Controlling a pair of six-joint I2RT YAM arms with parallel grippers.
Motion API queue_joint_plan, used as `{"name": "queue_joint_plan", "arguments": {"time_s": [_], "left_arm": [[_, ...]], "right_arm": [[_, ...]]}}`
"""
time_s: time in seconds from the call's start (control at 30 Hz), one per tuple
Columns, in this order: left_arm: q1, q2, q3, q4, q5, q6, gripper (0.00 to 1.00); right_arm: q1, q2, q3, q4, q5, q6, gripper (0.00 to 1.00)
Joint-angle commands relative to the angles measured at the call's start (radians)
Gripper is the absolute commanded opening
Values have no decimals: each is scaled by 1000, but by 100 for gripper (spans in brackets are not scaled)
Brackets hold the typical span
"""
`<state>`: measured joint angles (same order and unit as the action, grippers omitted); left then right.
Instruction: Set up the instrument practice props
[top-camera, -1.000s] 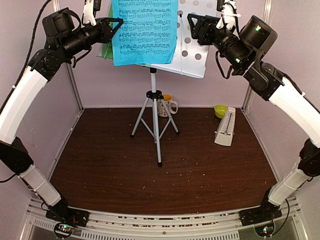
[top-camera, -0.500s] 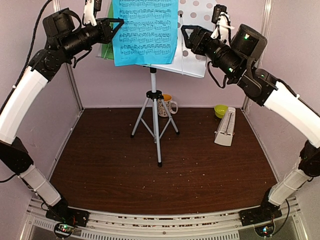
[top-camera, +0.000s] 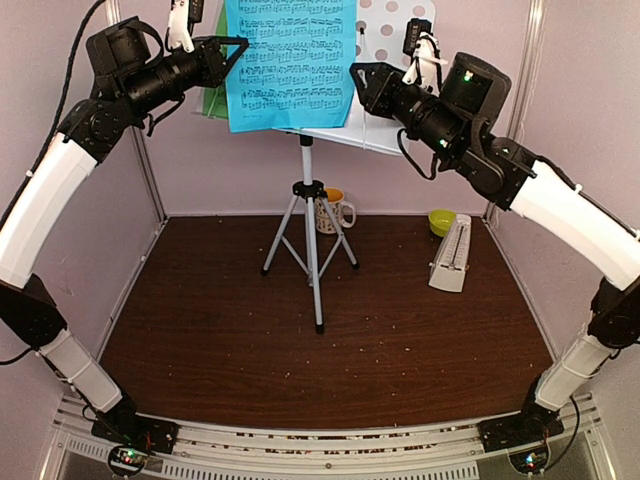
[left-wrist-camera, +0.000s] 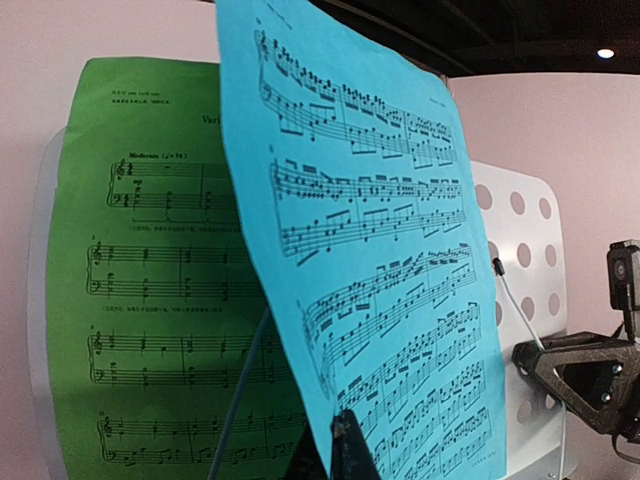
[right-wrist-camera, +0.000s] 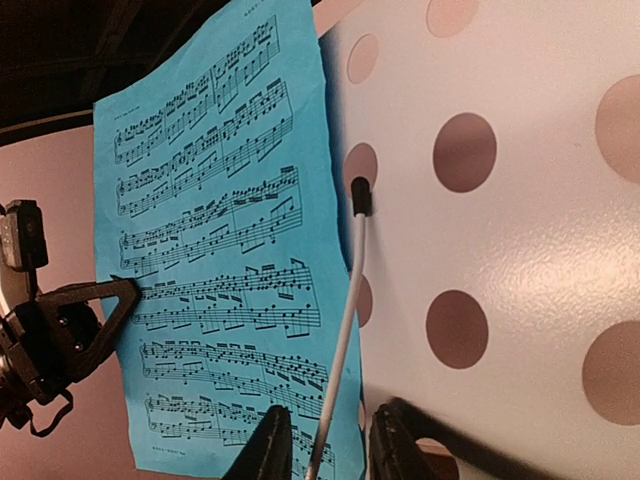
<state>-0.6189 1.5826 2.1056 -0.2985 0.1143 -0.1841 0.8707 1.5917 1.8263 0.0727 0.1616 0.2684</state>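
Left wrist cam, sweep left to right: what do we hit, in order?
green music sheet → blue music sheet → white perforated music stand → right gripper

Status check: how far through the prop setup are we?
Done: the music stand is upright with the green sheet on it. In hand: the left gripper pinches the blue sheet in front of it, and the right gripper, open, straddles the wire page holder. Left: secure the blue sheet, then the metronome on the table.
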Motion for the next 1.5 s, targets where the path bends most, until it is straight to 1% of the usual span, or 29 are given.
{"name": "queue_joint_plan", "arguments": {"time_s": [0.0,0.13,0.33,0.57,0.8,1.2,1.37,1.47], "left_arm": [[5,-8,-7,48,10,14,0],[6,-9,-8,46,0,18,0],[7,-6,-9,50,-10,21,0],[6,31,32,45,30,41,0],[7,100,114,34,102,43,0],[6,161,165,102,200,12,0],[6,206,217,95,251,18,0],[6,220,220,110,262,18,0]], "right_arm": [[0,1,20,7,-4,-18,23],[-3,-6,-8,49,8,-43,10],[-5,-4,-20,83,-3,-75,0],[-5,-20,-57,148,-21,-124,0],[-5,-22,-59,156,-32,-162,0],[-4,-21,-55,160,-39,-178,0],[-5,-19,-53,159,-42,-180,0],[-5,-20,-53,162,-43,-184,0]]}}
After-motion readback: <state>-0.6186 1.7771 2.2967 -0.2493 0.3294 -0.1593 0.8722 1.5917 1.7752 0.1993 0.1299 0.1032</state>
